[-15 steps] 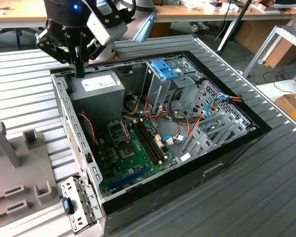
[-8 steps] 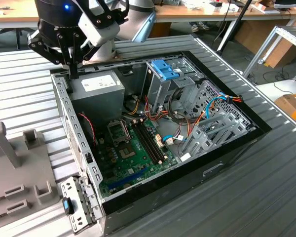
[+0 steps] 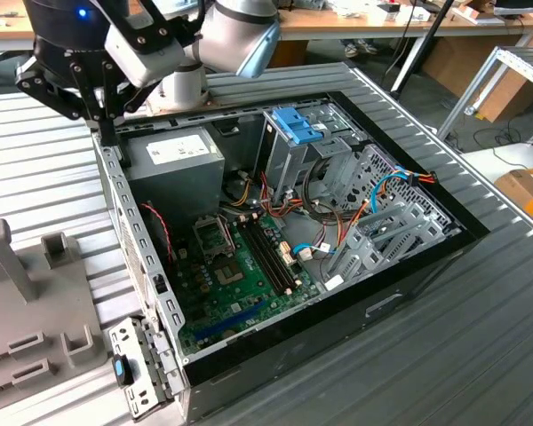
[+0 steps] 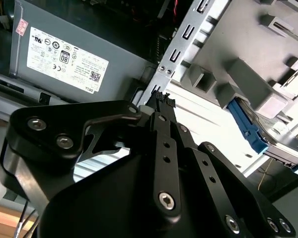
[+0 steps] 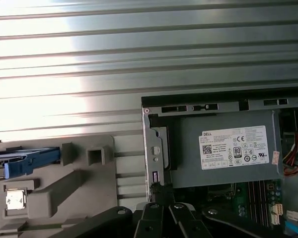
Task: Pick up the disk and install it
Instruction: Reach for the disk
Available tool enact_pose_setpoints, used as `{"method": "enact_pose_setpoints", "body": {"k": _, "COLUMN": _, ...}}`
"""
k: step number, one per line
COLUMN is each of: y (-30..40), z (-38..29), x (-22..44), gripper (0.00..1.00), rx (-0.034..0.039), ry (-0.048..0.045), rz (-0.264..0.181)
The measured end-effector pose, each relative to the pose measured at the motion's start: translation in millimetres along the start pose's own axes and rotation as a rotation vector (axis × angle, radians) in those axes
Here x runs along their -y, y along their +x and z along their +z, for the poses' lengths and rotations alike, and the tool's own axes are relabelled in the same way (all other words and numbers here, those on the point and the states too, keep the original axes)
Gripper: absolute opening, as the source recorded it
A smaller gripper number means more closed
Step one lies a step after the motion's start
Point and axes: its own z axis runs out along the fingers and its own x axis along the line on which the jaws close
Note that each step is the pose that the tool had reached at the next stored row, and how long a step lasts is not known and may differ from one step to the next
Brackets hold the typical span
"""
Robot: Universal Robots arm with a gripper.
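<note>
The disk (image 5: pixel 25 158) lies in a slot of the grey fixture (image 5: pixel 84 188) beside the computer case; its bright blue carrier rail and end tab show. In the second wrist view the disk (image 4: pixel 246 128) shows as a blue rail between the fixture's grey blocks. My gripper (image 3: pixel 107 140) hangs over the rear corner of the open case (image 3: pixel 151 293), by the power supply (image 3: pixel 173 169). Its black fingertips (image 4: pixel 161 98) are pressed together, shut on nothing. The gripper (image 5: pixel 159 189) is well apart from the disk, with fixture blocks between them.
Inside the case a grey drive cage with a blue latch (image 3: pixel 298 124) stands tall, among the motherboard (image 3: pixel 235 275) and cables. A grey metal bracket with a small blue clip (image 3: pixel 121 368) lies at the case's front corner. Ribbed metal tabletop (image 3: pixel 480 355) surrounds everything.
</note>
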Motion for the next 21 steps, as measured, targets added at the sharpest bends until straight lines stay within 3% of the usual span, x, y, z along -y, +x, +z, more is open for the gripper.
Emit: {"method": "enact_pose_setpoints", "body": {"k": 21, "y": 47.7, "z": -1.3, "x": 3.6, "gripper": 0.11, "rx": 0.0000, "ry": 0.0002, "rz": 0.000}}
